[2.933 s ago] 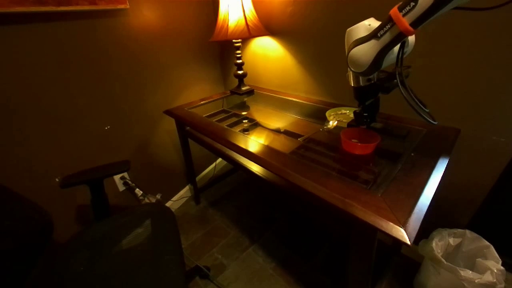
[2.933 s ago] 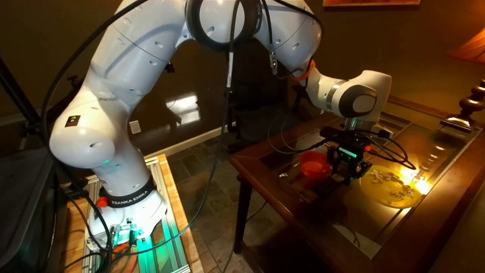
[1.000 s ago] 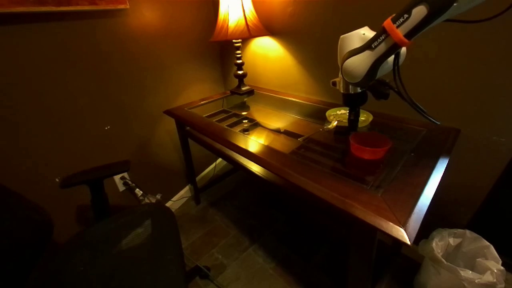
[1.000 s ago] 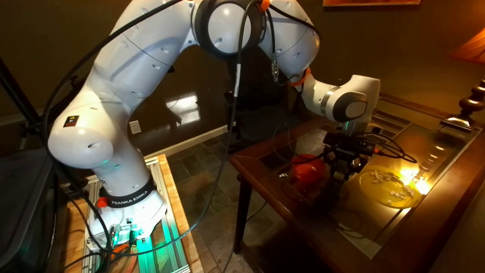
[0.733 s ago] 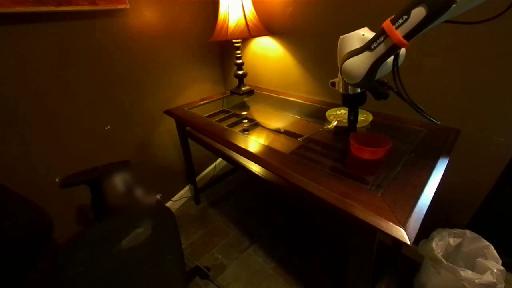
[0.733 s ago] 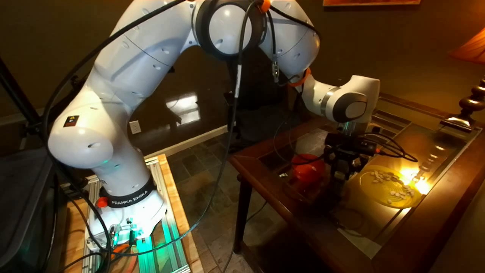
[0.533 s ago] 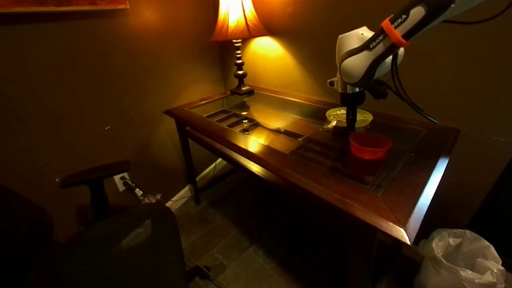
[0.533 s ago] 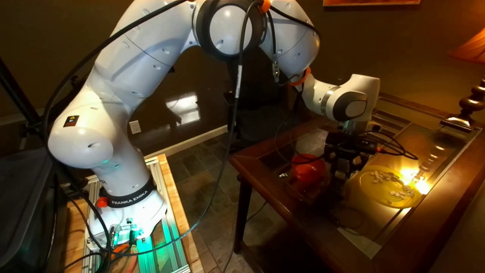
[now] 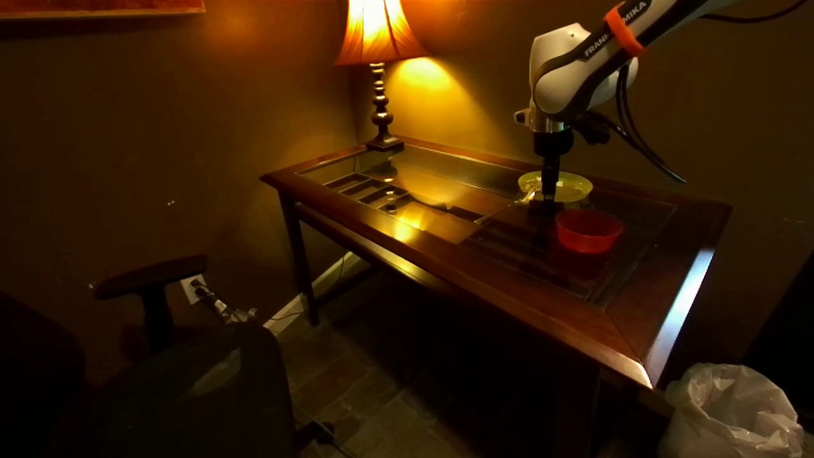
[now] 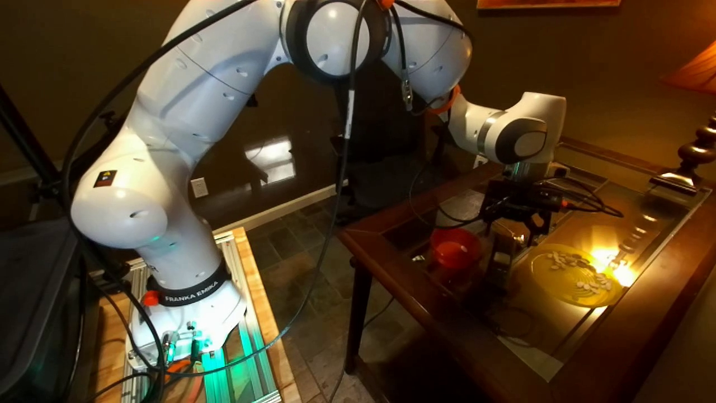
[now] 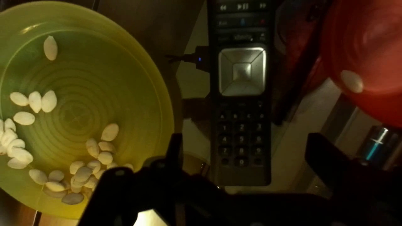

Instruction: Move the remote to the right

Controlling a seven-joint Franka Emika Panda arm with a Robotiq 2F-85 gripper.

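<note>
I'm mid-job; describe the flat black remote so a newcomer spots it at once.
Find the dark glass-topped wooden table, then look between its round translucent yellow-green bowl and round translucent red bowl. The oblong black remote lies there. Unlike those bowls, it is long and flat, with number keys and a square silver pad.

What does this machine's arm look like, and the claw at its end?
The arm is glossy white with rounded segments, dark joint rings and an orange band. Its black base collar reads FRANKA EMIKA in white. Black cables loop alongside. The claw is black with two fingers.
</note>
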